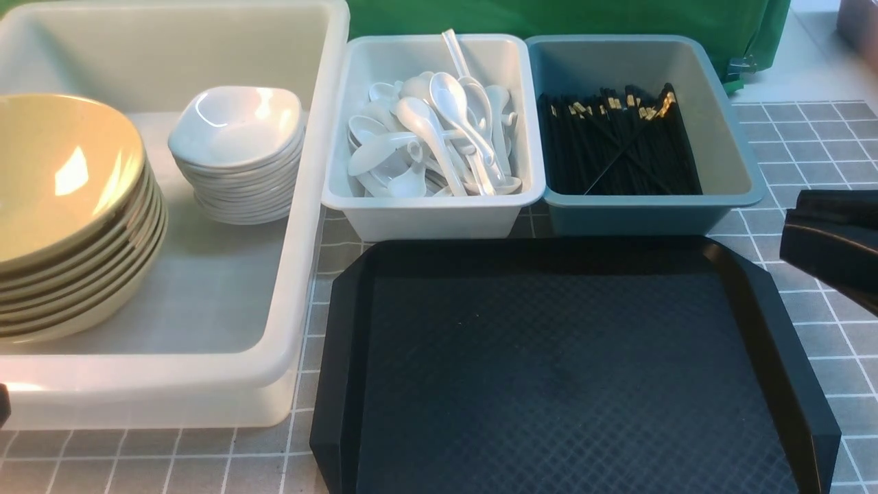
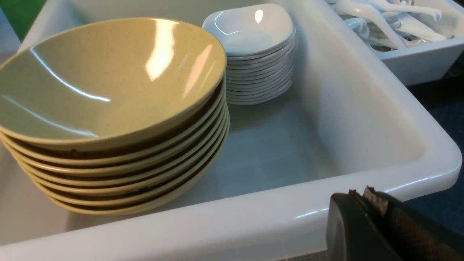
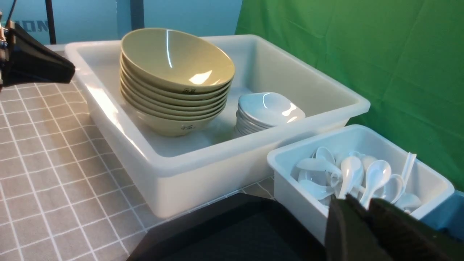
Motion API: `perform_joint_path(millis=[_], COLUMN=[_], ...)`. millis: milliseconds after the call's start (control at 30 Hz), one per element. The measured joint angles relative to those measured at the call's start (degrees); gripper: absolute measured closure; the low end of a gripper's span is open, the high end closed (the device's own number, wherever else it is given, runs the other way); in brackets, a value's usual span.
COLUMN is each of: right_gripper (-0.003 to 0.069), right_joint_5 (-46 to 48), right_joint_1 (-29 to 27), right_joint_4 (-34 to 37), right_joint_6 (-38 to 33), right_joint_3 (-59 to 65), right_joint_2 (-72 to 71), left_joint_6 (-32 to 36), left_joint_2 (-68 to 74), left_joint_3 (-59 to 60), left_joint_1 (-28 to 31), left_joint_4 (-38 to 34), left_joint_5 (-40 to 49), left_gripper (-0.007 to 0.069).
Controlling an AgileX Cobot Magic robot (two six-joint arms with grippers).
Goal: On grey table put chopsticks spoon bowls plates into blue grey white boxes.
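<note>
Several olive-yellow bowls [image 1: 62,178] stand stacked in the big whitish tub [image 1: 302,274], with a stack of small white plates [image 1: 236,127] beside them. White spoons [image 1: 439,130] are piled in the white box [image 1: 432,202]. Black chopsticks [image 1: 617,151] lie in the blue-grey box [image 1: 734,158]. My left gripper [image 2: 362,194] is shut and empty, just outside the tub's near rim [image 2: 253,217]. My right gripper [image 1: 790,218] hovers at the tray's right side, its jaws parted a little with nothing between them; its wrist view faces the spoons [image 3: 362,174].
A black textured tray [image 1: 549,363] lies bare in front of the two small boxes on the grey table [image 1: 809,130]. A green cloth [image 1: 549,17] hangs behind the boxes. The three boxes stand side by side along the back.
</note>
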Motion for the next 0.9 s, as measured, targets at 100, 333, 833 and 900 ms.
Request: perform_joint_path(millis=[100,333,833,900], right_gripper=[0.0546,0.0545,0.0626,0.0626], right_joint_5=[0.0,-0.2,-23.6,-23.4], right_joint_1=[0.0,0.0,-35.7,-41.7], right_joint_4=[0.0,0.0,3.1,3.1], right_joint_6=[0.0,0.0,6.0,7.9], right_joint_3=[0.0,1.0,33.6,37.9], right_joint_2=[0.0,-0.6,-24.2,-27.7], left_joint_6=[0.0,0.0,0.0,0.0], left_joint_2=[0.0,0.0,0.0,0.0], left_joint_3=[0.0,0.0,0.0,0.0], left_joint_1=[0.0,0.0,0.0,0.0], left_joint_4=[0.0,0.0,0.0,0.0], left_joint_5=[0.1,0.1,0.1,0.2], left_gripper=[0.0633,0.0633,0.0633,0.0633])
